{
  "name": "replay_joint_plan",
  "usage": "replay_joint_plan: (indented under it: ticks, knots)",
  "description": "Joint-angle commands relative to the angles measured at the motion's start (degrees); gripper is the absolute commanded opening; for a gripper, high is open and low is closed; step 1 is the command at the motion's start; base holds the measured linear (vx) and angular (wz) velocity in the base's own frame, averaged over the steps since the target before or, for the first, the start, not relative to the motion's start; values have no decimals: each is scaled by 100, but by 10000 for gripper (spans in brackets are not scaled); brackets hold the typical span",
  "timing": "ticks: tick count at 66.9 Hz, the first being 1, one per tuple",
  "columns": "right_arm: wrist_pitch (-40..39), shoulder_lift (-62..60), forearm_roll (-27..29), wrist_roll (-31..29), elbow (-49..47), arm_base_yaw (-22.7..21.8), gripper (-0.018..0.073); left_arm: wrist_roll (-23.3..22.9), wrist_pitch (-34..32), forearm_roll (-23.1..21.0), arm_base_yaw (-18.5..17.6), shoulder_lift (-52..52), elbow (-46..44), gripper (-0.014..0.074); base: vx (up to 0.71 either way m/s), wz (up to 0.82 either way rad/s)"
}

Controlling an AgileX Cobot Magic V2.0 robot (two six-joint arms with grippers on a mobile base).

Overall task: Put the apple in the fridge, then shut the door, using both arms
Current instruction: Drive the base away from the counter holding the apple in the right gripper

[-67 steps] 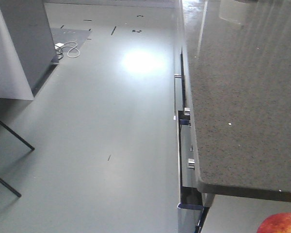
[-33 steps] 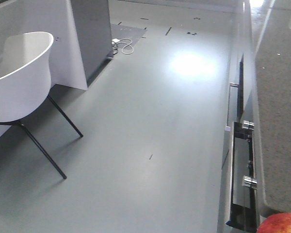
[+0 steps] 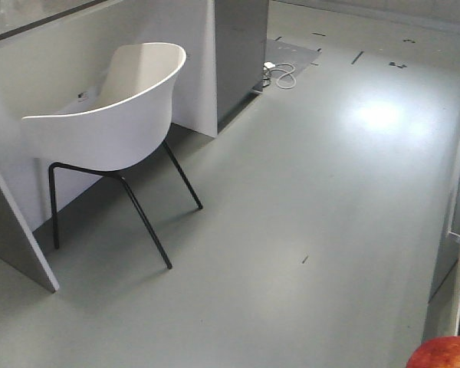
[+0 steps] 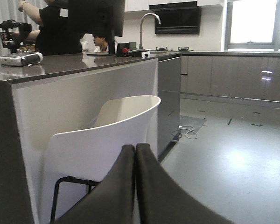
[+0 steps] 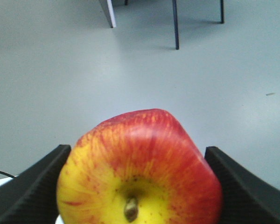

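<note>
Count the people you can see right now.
2, both behind the counter in the left wrist view: one in black at far left, one face left of the tap. Others may be hidden.

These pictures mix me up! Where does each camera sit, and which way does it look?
Front view: high on the robot, facing down at floor and white chair; no arm shows.
Left wrist view: on the left arm, facing level toward the chair and counter; the shut left gripper shows.
Right wrist view: on the right arm, facing down at the floor; the right gripper holds the apple.
Shared: chair, front and left wrist; apple, front and right wrist.
</note>
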Motion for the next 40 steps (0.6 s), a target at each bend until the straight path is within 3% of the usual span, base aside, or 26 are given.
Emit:
replay_joint_plan:
  ticks: [1,40]
  knots:
    - [-355,36,69,-38,-159,-9,211,-10,-366,-58,-3,-86,-97,-6,4,41]
    - [-355,36,69,-38,-159,-9,211,-10,-366,-58,-3,-86,-97,-6,4,39]
